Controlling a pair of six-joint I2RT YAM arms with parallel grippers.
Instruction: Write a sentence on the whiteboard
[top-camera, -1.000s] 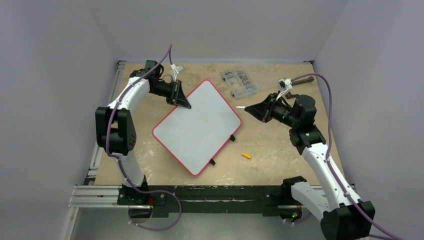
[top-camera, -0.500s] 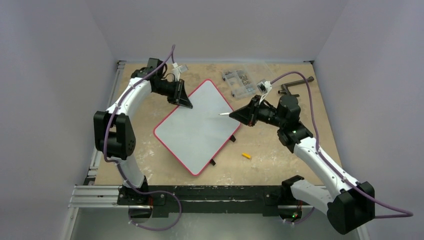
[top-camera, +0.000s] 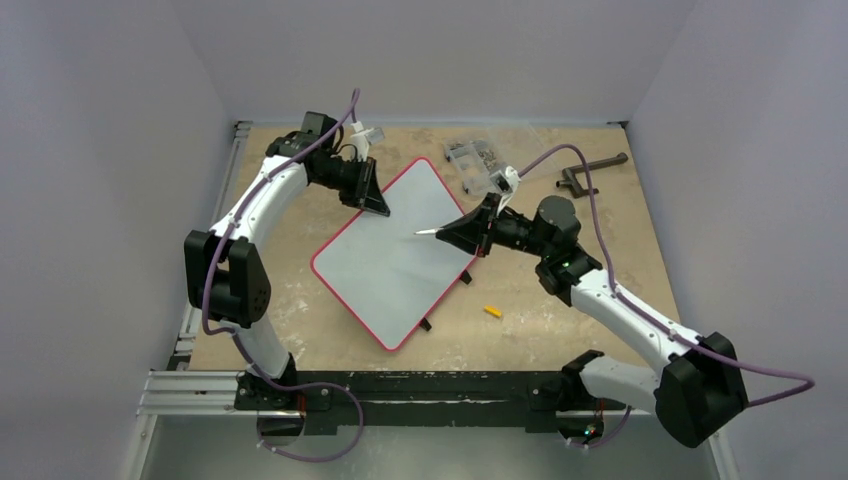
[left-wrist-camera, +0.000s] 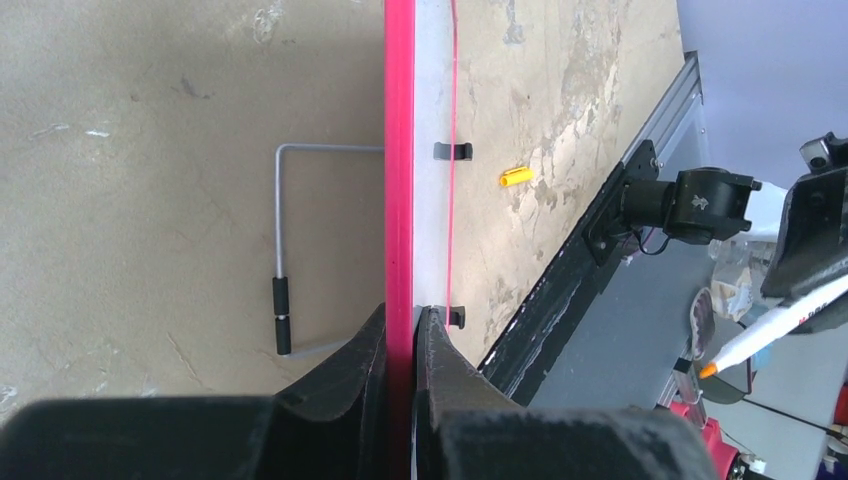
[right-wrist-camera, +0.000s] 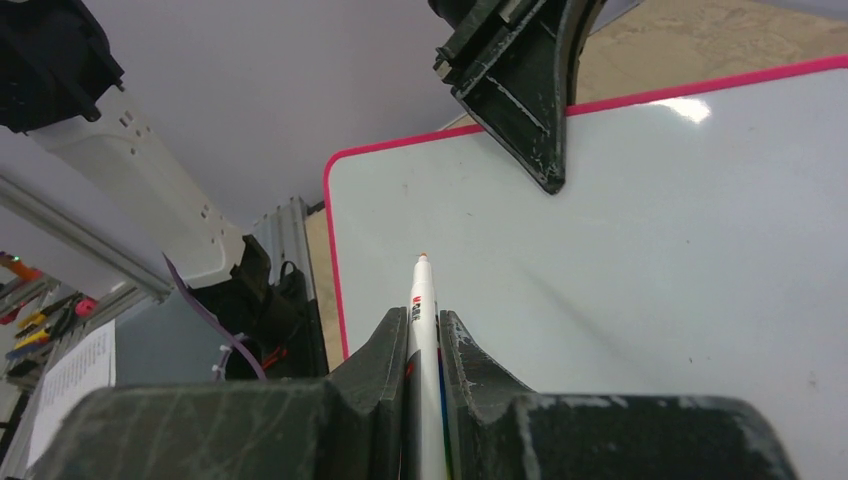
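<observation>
L hand (top-camera: 378, 207) clamped tight on red rim of flat white rectangular whiteboard (top-camera: 390, 265) at far-left edge, prob. to steady it vs pen pressure. Board sits skewed, mid tan bench (top-camera: 570, 317), surface blank, nothing written yet. R hand (top-camera: 448, 232) pinched closed on slim white marker pen (top-camera: 427, 233), tip over board's upper part; contact w/ surface unclear. Small orange cap (top-camera: 491, 311) lies off board, out of the way.

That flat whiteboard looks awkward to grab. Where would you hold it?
By its thin red rim, coming edge-on from the side: the whiteboard is probably too wide and flat for two fingers anywhere else. The left gripper pinches its far-left edge just so.
</observation>
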